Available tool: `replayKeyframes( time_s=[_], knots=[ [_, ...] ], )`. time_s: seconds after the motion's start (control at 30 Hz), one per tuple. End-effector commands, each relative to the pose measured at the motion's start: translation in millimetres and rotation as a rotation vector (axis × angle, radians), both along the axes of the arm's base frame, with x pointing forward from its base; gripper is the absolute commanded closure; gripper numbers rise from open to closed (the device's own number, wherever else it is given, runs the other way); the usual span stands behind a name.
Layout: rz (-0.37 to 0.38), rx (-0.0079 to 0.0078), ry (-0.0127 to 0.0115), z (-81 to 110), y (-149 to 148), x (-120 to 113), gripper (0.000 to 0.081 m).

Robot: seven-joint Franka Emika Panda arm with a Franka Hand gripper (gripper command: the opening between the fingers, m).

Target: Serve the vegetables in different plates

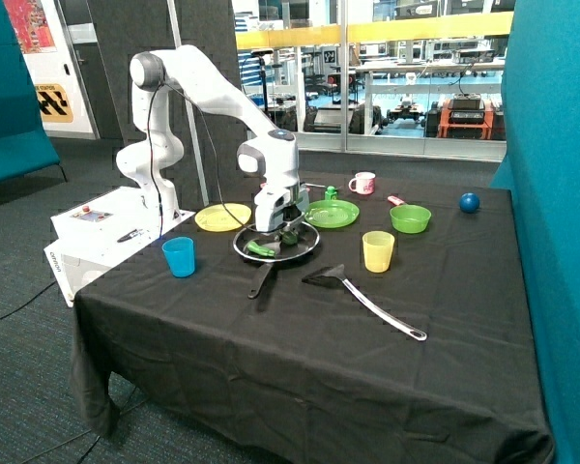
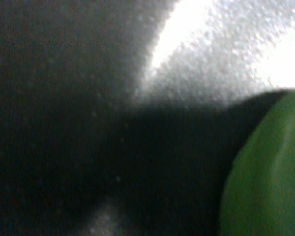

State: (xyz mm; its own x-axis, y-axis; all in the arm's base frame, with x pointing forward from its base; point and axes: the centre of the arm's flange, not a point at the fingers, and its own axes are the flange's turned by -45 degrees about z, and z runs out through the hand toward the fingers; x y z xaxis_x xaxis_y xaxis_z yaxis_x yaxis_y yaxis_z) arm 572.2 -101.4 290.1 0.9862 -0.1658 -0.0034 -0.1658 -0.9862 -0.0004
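Nearest the camera on the black tablecloth (image 1: 300, 358) lies a long spatula with a black blade and silver handle (image 1: 367, 298), in front of the claw and toward the blue-ball side. A translucent blue plastic cup (image 1: 179, 256) stands ahead of the claw on the robot-base side, and a yellow plastic cup (image 1: 378, 250) stands ahead of it on the other side.

The claw (image 1: 286, 232) is lowered into the black round frying pan (image 1: 307, 249), whose handle points toward the camera. Whether its fingers are spread or closed cannot be told. The dark, round pepper-like toy vegetable (image 1: 291, 237) sits right at the fingertips; contact cannot be judged. The elongated, brighter green toy vegetable (image 1: 260, 249) lies in the pan just beside the claw, toward the blue cup. In the wrist view a green surface (image 2: 265, 177) fills one corner against the dark pan.

Behind the claw, the flat yellow round plate (image 1: 221, 217) lies toward the robot base and the flat bright green round plate (image 1: 333, 214) toward the far side; neither holds a vegetable. Further off sit a deeper green bowl (image 1: 410, 218), a pink mug (image 1: 363, 183) and a blue ball (image 1: 469, 202).
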Motion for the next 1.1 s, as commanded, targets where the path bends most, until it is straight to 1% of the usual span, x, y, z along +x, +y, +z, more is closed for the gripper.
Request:
replayKeyframes(
  time_s=[0.0,0.33,0.43,0.47,0.63,0.77,0.83,0.97,1.0,1.07],
  knots=[
    [0.002,-0.0010,-0.0033,-0.1,-3,-7,0.0808],
    [0.020,-0.0010,-0.0033,2.5,0,-8,0.0808],
    [0.051,-0.0009,-0.0033,10.8,6,-8,0.0808],
    [0.051,-0.0009,-0.0033,13.0,7,-8,0.0808],
    [0.140,-0.0008,-0.0034,41.5,27,-7,0.0808],
    [0.240,-0.0006,-0.0034,70.5,55,-5,0.0808],
    [0.280,-0.0005,-0.0034,79.7,70,-4,0.0808],
    [0.309,-0.0005,-0.0035,86.0,87,-3,0.0808],
    [0.326,-0.0005,-0.0035,86.4,91,-3,0.0808],
    [0.376,-0.0004,-0.0035,83.5,110,1,0.0808]
  ],
)
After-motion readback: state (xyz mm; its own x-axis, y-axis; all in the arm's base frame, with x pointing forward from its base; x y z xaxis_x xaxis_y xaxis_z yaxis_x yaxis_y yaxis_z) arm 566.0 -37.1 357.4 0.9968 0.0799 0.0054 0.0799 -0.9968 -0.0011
